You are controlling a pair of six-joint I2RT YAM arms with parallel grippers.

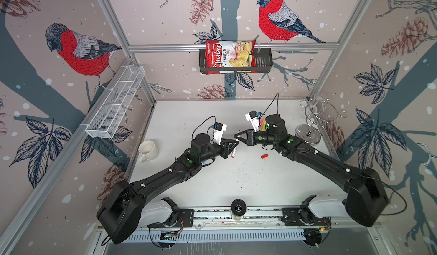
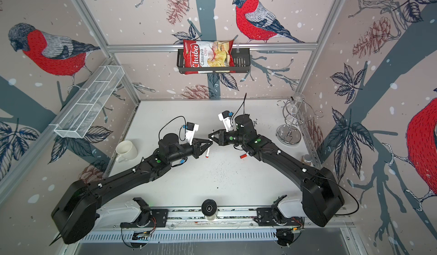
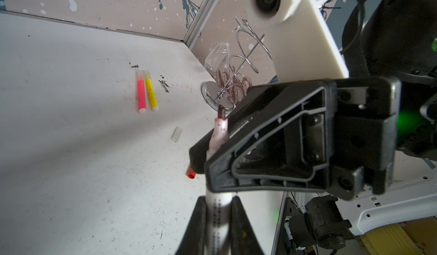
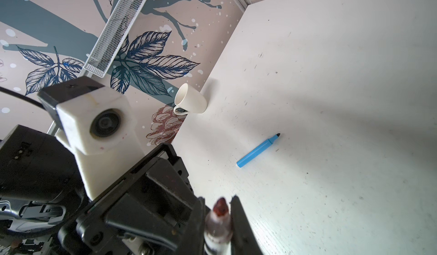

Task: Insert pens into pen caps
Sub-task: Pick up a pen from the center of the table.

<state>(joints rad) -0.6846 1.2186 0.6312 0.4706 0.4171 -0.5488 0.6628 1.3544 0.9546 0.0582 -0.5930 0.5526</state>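
Note:
The white pen [image 1: 234,150] with red ends is held off the table between both arms. My left gripper [image 3: 218,201] is shut on its printed white body. My right gripper [image 4: 218,206] is shut on its stained end, and the dark red tip [image 4: 220,207] pokes out past the fingers. A red pen cap [image 1: 264,156] lies on the table near the right arm. The pink pen [image 3: 141,95] and the yellow pen [image 3: 151,94] lie side by side, each with a whitish cap on. A loose whitish cap [image 3: 176,135] lies close by. The blue pen [image 4: 257,151] lies uncapped.
A white mug [image 1: 147,150] stands at the table's left edge. A wire glass rack [image 1: 312,121] with a wine glass stands at the back right. A mesh basket [image 1: 115,102] hangs on the left wall. A chips bag [image 1: 230,54] sits in a wall basket behind.

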